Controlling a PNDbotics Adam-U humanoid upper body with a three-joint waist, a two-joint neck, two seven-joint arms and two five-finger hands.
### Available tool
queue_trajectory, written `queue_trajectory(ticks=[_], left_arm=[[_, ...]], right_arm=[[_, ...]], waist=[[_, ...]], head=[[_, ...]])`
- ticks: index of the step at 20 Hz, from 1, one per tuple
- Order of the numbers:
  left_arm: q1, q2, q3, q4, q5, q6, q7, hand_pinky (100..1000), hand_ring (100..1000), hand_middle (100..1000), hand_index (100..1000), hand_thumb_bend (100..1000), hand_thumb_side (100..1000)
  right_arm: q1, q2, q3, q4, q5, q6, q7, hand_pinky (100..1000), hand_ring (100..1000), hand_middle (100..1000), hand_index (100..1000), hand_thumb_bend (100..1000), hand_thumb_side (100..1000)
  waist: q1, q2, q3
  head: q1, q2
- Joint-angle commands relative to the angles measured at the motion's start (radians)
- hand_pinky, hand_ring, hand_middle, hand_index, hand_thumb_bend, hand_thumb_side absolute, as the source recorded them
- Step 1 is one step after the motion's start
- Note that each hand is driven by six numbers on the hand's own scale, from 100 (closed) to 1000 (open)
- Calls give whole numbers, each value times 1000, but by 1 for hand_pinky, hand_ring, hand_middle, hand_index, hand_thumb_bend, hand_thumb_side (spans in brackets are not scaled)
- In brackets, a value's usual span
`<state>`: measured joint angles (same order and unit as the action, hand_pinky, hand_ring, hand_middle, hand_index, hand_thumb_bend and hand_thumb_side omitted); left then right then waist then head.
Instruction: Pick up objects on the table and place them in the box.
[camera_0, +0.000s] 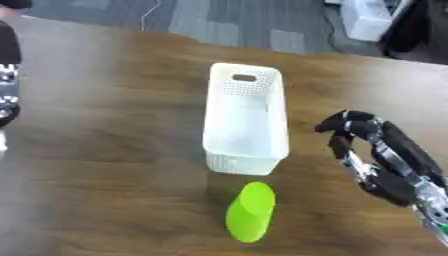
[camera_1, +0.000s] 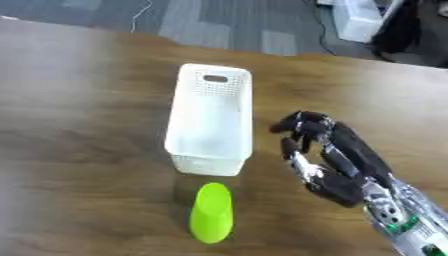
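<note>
The table (camera_0: 105, 150) is brown wood grain, running slightly askew across both views. At its middle stands the box (camera_0: 246, 118), a white perforated plastic basket, long and narrow, with its long axis running from 12 to 6 o'clock. A handle slot shows in the far end wall. Nothing can be seen inside it.

The one loose object is a lime-green cup (camera_0: 250, 212). It lies on its side on the table at 6 o'clock from the box, just beside the near end wall but apart from it. Its rounder end points toward the box; its other end points toward me. I cannot tell which end is the mouth.

My right hand (camera_1: 328, 150) comes in from the lower right corner and sits at about 3 to 4 o'clock from the box, near the box's right wall and not touching it. The fingers (camera_1: 293, 122) are curled inward toward the palm, and the hand has hold of nothing. It is well apart from the cup, which lies at about 8 o'clock from the hand. Whether the hand rests on the table or hangs over it I cannot tell.

A black and silver part of my left hand (camera_0: 7, 85) shows at the left edge of the left eye view only, at 9 o'clock from the box. The rest of my left hand is not seen in either view.

Beyond the far table edge, at 12 o'clock, is grey patterned floor (camera_0: 219, 22).
</note>
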<state>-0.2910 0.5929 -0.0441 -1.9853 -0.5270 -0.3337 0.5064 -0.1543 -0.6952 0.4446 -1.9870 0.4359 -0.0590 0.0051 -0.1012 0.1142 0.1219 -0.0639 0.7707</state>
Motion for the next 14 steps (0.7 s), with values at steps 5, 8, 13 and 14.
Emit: queue_trajectory(ticks=[5,8,13,14], left_arm=[[-14,27,11,-15,2,1,0,469,516,692,698,567,1000],[-16,27,11,-15,3,1,-1,469,516,692,698,567,1000],[-15,28,10,-15,2,-1,-2,468,516,692,698,566,1000],[-15,28,10,-15,2,-1,-2,468,516,692,698,566,1000]], right_arm=[[-52,39,28,-13,-15,80,158,509,577,716,836,166,1000],[-58,42,41,-13,-35,88,192,519,583,723,840,186,1000],[-72,46,63,-13,-66,87,240,538,595,732,852,233,1000],[-75,47,66,-13,-71,85,247,540,597,734,854,239,1000]], waist=[[3,-15,2],[2,-14,4],[1,-13,4],[1,-13,4]], head=[[-14,-1],[-7,-1],[5,-1],[8,-1]])
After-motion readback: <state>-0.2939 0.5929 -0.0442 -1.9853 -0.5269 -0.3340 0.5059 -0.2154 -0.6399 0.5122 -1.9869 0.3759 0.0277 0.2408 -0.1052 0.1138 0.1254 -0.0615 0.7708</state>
